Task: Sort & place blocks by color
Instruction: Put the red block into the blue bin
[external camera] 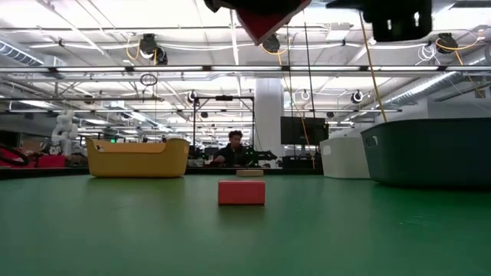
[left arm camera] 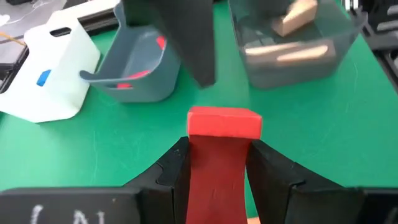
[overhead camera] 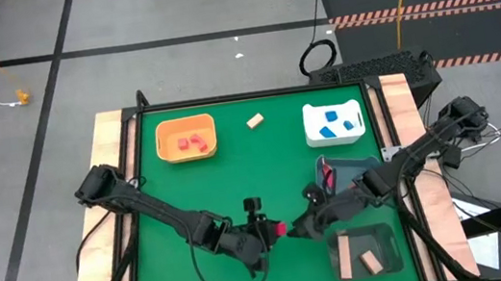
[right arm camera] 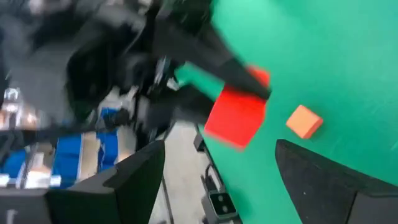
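Red bar (left arm camera: pixel 222 134) pinched in left tool (left arm camera: pixel 217 163); right tool (overhead camera: pixel 308 222) spread just beside it

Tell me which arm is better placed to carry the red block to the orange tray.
Left. The left gripper is shut on the red block, and the orange tray lies on its side. The right gripper is open beside it.

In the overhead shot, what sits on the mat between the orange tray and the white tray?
In the high view a single tan wooden block lies on the green mat between the orange tray and the white tray, touching neither.
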Robot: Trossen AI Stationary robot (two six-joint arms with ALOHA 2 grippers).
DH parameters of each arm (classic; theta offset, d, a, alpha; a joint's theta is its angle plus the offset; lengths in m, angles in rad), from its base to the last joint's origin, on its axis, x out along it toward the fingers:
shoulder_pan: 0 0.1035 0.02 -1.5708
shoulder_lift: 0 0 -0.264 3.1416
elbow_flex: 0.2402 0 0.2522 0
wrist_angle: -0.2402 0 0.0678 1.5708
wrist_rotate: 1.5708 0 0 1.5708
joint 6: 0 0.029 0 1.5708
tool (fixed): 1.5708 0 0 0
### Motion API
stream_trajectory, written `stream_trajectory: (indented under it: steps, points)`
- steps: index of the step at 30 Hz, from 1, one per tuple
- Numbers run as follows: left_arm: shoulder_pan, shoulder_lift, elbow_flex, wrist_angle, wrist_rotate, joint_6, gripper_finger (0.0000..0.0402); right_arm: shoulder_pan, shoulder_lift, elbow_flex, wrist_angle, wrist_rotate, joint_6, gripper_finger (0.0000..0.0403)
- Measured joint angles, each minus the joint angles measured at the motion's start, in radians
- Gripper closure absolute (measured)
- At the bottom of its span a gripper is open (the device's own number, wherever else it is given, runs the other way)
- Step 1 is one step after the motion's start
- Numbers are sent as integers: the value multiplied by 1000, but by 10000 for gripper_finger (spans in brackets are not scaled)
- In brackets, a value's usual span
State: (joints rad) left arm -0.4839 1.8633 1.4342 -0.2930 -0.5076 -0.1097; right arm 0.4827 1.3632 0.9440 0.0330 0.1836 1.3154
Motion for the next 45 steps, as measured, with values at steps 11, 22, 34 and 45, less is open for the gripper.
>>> stream_trajectory:
  steps: [11,22,34,45]
  points:
    - [37,0,0,119,-45,51,275,-63,0,0,1,51,34,105]
    - [83,-1,0,146,-44,63,275,-102,0,0,-24,52,53,138]
    - [94,-1,-2,132,-52,115,275,-135,0,0,-57,47,51,291]
    - [120,-2,-1,236,-41,46,132,-161,-1,0,-168,46,-1,293]
